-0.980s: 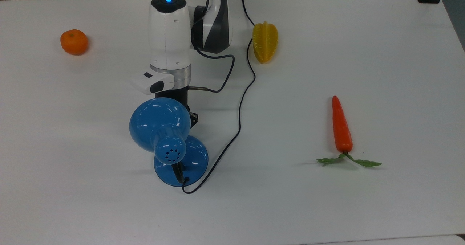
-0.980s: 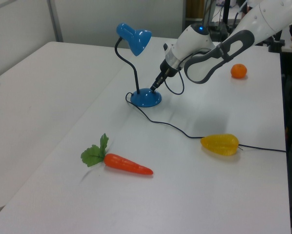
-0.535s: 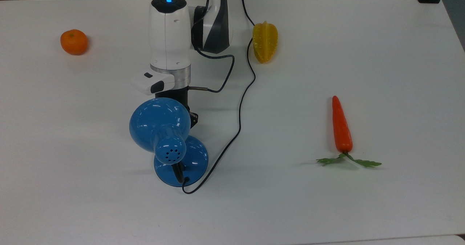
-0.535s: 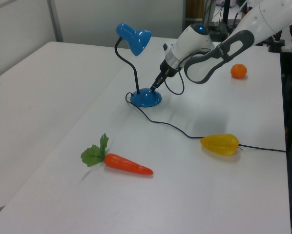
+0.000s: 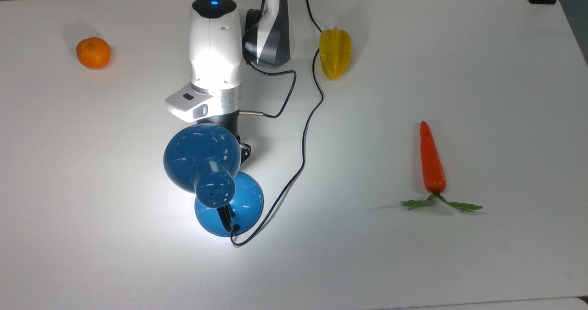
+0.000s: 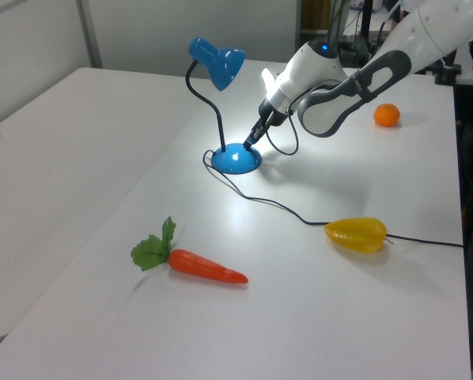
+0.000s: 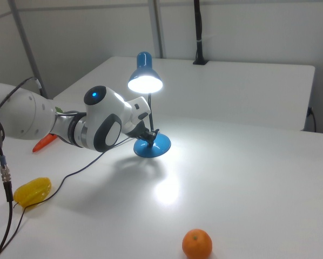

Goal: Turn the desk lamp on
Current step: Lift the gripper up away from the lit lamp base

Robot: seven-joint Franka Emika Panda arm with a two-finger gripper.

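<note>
Desk lamp [image 5: 202, 156]: glossy blue painted metal shade and base, matt black neck, thin black rubbery cord [image 5: 301, 154]. Arm casing [image 5: 215, 39]: smooth glossy white plastic with a brushed metal ring. Table [image 5: 482, 62]: smooth matt white. Carrot [image 5: 432, 160], starfruit [image 5: 335, 53]: shiny plastic. Orange [image 5: 93, 52]: dimpled matt skin.

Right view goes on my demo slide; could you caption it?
Panda arm's gripper at the round base of the lit blue desk lamp, an orange in the foreground.

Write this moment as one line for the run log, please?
desk lamp: lit, bright patch on table | gripper: tip at lamp's base | orange, carrot, yellow fruit: apart, untouched
</note>
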